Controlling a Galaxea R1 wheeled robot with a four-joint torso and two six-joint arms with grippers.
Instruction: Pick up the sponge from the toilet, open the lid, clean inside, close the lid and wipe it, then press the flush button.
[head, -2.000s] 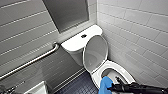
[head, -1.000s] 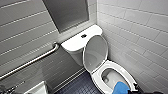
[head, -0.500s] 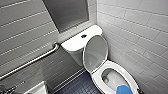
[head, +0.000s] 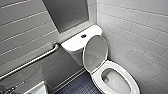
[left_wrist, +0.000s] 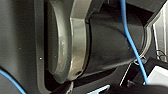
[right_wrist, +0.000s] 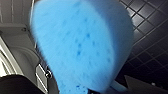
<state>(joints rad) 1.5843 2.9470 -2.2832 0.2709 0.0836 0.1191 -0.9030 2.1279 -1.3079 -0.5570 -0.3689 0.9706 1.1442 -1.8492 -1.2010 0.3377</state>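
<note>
The white toilet (head: 136, 86) stands against the tiled wall, its bowl uncovered. The lid (head: 95, 53) is raised and leans back against the tank, its greyish underside facing me. On the white tank top sits the small dark flush button (head: 83, 36). In the right wrist view the bright blue sponge (right_wrist: 82, 45) hangs large and close over the dark floor tiles, with my right gripper shut on it; the sponge hides the fingers. The left wrist view has parts of my own body and a blue cable.
A metal grab bar (head: 32, 61) runs along the grey tiled wall on the left. A white tiled wall (head: 140, 30) closes in right of the toilet. Dark small-tiled floor (head: 75, 86) lies before the bowl. A white object's corner (head: 37, 89) pokes in at the lower left.
My right arm with the blue sponge has drawn back from the bowl's front rim toward me, past the head view's lower edge. The lid and toilet are unchanged.
</note>
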